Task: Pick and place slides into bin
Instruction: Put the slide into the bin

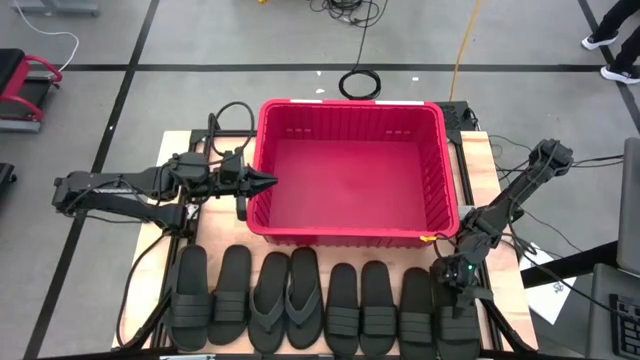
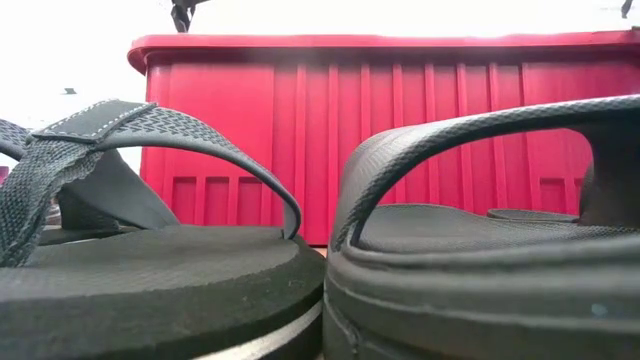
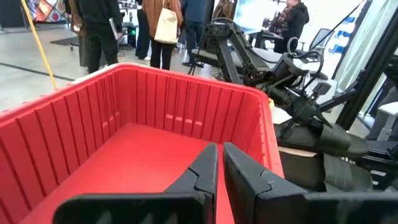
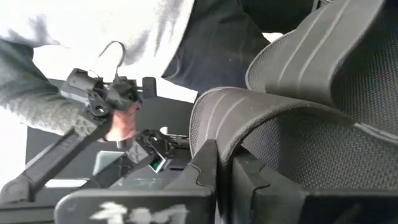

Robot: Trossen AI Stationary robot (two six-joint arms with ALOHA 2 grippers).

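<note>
- Eight black slides (image 1: 318, 302) in one row along the near edge of the table (image 1: 483, 160), just beside the long wall of the red bin (image 1: 352, 170).
- In the row, two thong-style flip-flops (image 1: 288, 298) as third and fourth from the left arm's end; all others with a wide ribbed strap.
- No slide inside the bin; only bare red floor there.
- Left hand (image 1: 268, 182) level over the bin's short rim on the left arm's side, fingers pressed nearly together, grasping nothing.
- From the left wrist view, the same fingers (image 3: 202, 174) pointing over the red floor, only a thin slit between them.
- Right hand (image 1: 456, 288) low at the other end of the row, over the last slide (image 1: 457, 322).
- From the right wrist view, right hand clenched on the ribbed strap (image 4: 261, 112) of this slide, the strap edge between the two fingers.
- From the low view, two flip-flops very close, the bin wall upright behind them.
- In front of the table, a person in a grey sleeve (image 4: 37, 106) holding a dark handle.
</note>
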